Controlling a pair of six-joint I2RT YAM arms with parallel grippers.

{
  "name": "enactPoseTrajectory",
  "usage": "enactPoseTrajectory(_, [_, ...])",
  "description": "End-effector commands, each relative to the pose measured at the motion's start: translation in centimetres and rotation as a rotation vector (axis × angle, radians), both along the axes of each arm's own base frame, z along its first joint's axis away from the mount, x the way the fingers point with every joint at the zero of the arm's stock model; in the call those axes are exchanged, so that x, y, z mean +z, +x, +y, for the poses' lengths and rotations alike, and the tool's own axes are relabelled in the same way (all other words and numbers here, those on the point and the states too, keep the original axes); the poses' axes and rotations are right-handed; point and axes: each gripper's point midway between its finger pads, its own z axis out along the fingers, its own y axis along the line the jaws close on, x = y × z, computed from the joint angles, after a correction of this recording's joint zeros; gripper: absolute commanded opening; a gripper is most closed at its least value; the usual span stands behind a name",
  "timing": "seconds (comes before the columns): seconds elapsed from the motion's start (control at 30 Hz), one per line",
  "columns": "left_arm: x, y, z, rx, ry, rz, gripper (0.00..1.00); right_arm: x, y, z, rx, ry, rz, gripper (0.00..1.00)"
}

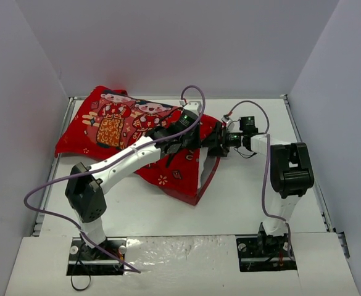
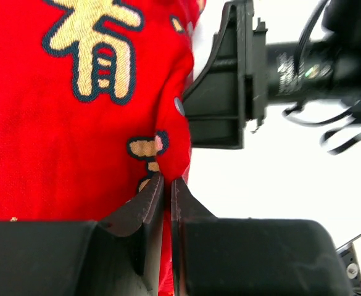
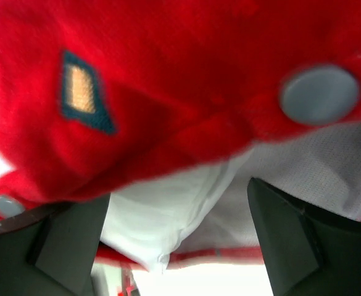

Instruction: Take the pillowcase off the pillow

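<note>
Red pillowcase [image 1: 121,123] lies left of centre on the table [image 1: 248,197], white pillow [image 3: 161,225] peeking from its open right end; left gripper [image 2: 166,182] jaws pinch the case's hem; right gripper [image 3: 180,225] jaws apart astride the pillow corner, best clamped firmly before pulling.

A white table [image 1: 248,197] stands boxed in by plain pale grey panels: a back wall [image 1: 180,43], a left wall [image 1: 13,123] and a right wall [image 1: 344,92]. A white panel [image 1: 186,271] covers the table's near edge. The light is soft and even.
</note>
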Motion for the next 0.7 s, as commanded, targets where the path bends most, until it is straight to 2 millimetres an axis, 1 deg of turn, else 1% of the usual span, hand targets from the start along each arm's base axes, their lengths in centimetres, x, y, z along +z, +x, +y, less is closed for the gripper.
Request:
enactPoseTrajectory(0.0, [5.1, 1.3, 0.6, 0.034, -0.069, -0.094, 0.02, 9.1, 3.2, 1.5, -0.165, 0.259, -0.23, 0.92])
enactPoseTrajectory(0.03, [5.3, 1.4, 0.6, 0.038, -0.076, -0.097, 0.02, 8.8, 2.2, 1.5, -0.195, 0.304, -0.222, 0.93])
enactPoseTrajectory(0.07, [5.9, 1.6, 0.5, 0.041, -0.089, -0.105, 0.02, 10.1, 2.1, 1.9, -0.205, 0.353, -0.256, 0.93])
enactPoseTrajectory(0.1, [6.3, 1.7, 0.5, 0.045, -0.097, -0.112, 0.02, 10.6, 2.4, 2.2, -0.213, 0.388, -0.283, 0.92])
enactPoseTrajectory(0.13, [6.6, 1.8, 0.5, 0.049, -0.105, -0.117, 0.02, 10.7, 2.2, 2.9, -0.211, 0.407, -0.24, 0.92])
enactPoseTrajectory(0.17, [7.0, 2.0, 0.5, 0.052, -0.114, -0.123, 0.02, 10.2, 2.4, 3.1, -0.222, 0.407, -0.218, 0.91])
enactPoseTrajectory(0.2, [7.7, 2.1, 0.4, 0.053, -0.129, -0.134, 0.02, 10.0, 3.1, 3.0, -0.258, 0.413, -0.219, 0.9])
enactPoseTrajectory(0.23, [8.1, 2.2, 0.4, 0.054, -0.135, -0.141, 0.02, 9.6, 3.0, 3.0, -0.281, 0.422, -0.198, 0.89])
enactPoseTrajectory(0.27, [8.4, 2.2, 0.3, 0.055, -0.14, -0.145, 0.02, 9.6, 3.3, 2.9, -0.301, 0.431, -0.198, 0.88])
enactPoseTrajectory(0.3, [8.9, 2.3, 0.2, 0.056, -0.151, -0.151, 0.02, 9.3, 3.5, 3.3, -0.308, 0.434, -0.19, 0.86])
enactPoseTrajectory(0.37, [9.3, 2.3, 0.1, 0.052, -0.16, -0.156, 0.02, 8.8, 3.7, 4.1, -0.295, 0.414, -0.175, 0.82])
enactPoseTrajectory(0.4, [9.2, 2.4, 0.1, 0.053, -0.158, -0.156, 0.02, 8.2, 3.8, 4.6, -0.303, 0.397, -0.148, 0.77])
enactPoseTrajectory(0.47, [8.9, 2.5, 0.1, 0.054, -0.153, -0.152, 0.02, 7.8, 3.9, 5.1, -0.301, 0.37, -0.168, 0.66])
enactPoseTrajectory(0.5, [8.8, 2.6, 0.2, 0.058, -0.152, -0.151, 0.02, 7.4, 3.9, 5.2, -0.296, 0.352, -0.16, 0.43])
enactPoseTrajectory(0.57, [8.5, 2.9, 0.6, 0.075, -0.149, -0.153, 0.02, 7.2, 3.9, 4.8, -0.281, 0.332, -0.166, 0.18])
enactPoseTrajectory(0.6, [8.9, 3.1, 0.8, 0.085, -0.16, -0.163, 0.02, 7.7, 4.4, 3.7, -0.289, 0.312, -0.207, 0.0])
enactPoseTrajectory(0.63, [8.4, 3.3, 1.1, 0.096, -0.157, -0.159, 0.02, 7.9, 4.6, 2.9, -0.288, 0.294, -0.224, 0.0])
enactPoseTrajectory(0.67, [8.5, 4.0, 1.8, 0.127, -0.155, -0.169, 0.02, 8.1, 4.4, 1.9, -0.301, 0.257, -0.212, 0.0])
